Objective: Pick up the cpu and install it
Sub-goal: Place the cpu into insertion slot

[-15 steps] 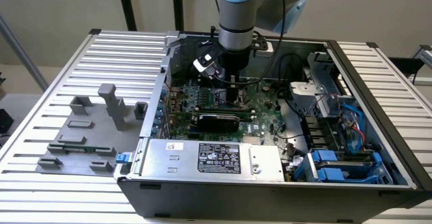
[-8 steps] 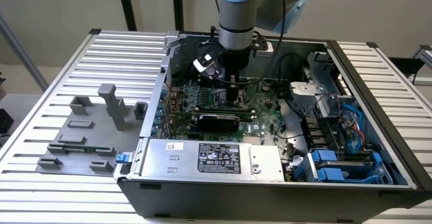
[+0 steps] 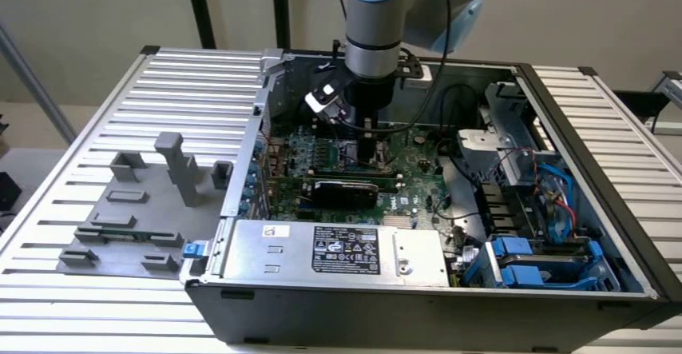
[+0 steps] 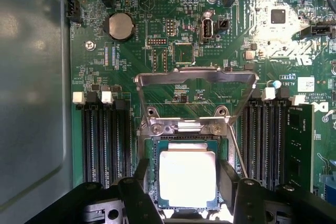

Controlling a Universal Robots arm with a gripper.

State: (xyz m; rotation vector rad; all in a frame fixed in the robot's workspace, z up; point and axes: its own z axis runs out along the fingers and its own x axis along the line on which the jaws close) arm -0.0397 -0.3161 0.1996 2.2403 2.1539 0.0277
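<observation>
The cpu (image 4: pixel 187 177), a small square chip with a pale silver top on a green edge, lies level in the motherboard socket (image 4: pixel 152 148). My gripper (image 4: pixel 185 178) reaches straight down into the open computer case (image 3: pixel 596 130). Its two black fingers (image 4: pixel 140 174) stand at opposite edges of the cpu, open around it. The socket's metal load plate (image 4: pixel 195 77) is swung up and open just beyond the chip. In the exterior view the gripper (image 3: pixel 362 145) hangs low over the green motherboard (image 3: pixel 416 170) and hides the chip.
Black memory slots (image 4: pixel 102 140) flank the socket, with one memory stick (image 4: pixel 299 145) seated. A silver labelled power supply (image 3: pixel 341 246) sits at the case front, and blue drive bays (image 3: pixel 533 262) are on the exterior view's right. Grey fixture blocks (image 3: pixel 139 210) stand outside on the slatted table (image 3: pixel 107 306).
</observation>
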